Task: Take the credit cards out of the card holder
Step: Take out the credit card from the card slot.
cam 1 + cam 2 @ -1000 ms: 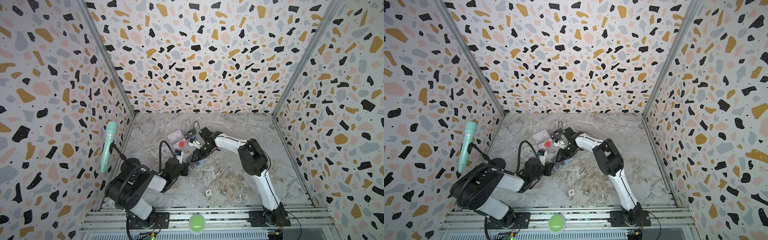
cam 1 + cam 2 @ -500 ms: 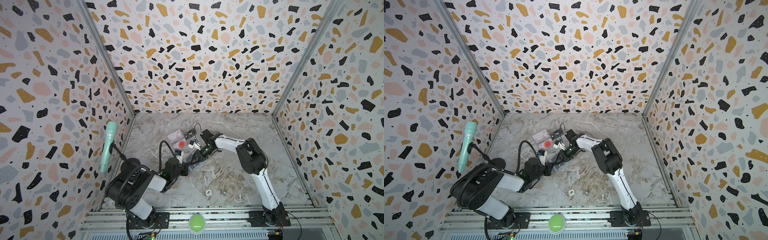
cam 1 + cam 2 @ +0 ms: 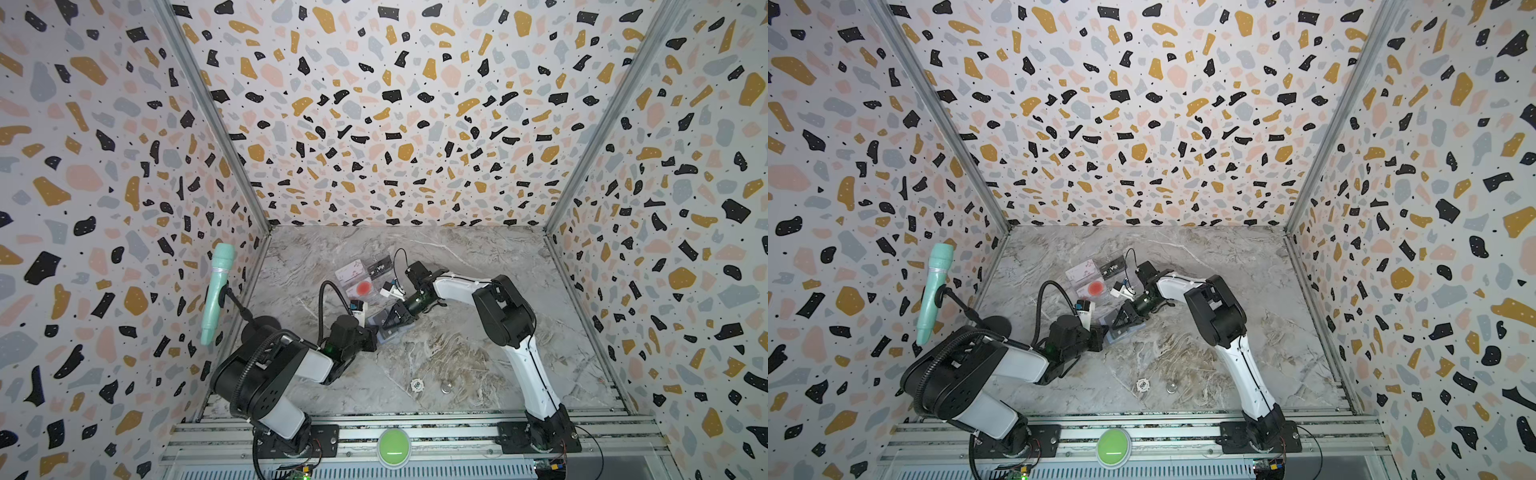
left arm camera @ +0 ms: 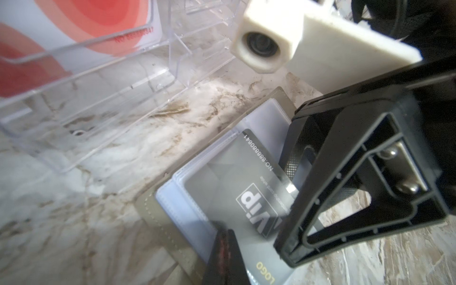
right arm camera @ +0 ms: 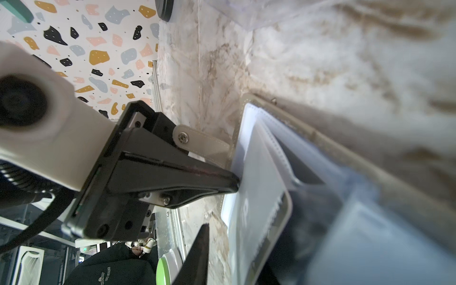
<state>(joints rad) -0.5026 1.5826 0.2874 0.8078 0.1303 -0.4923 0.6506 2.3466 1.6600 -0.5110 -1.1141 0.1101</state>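
My left gripper (image 5: 235, 183), pinched closed, touches the card holder (image 4: 153, 212); my right gripper (image 3: 390, 325) tilts down over its VIP card (image 4: 222, 182), grip unclear.

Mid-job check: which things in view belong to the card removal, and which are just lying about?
Job: card holder; VIP card in its sleeve; red-circle card, second VIP card and pinkish card in the clear tray; left gripper; right gripper.
Lying about: poker chip; silvery disc; teal microphone; green button.
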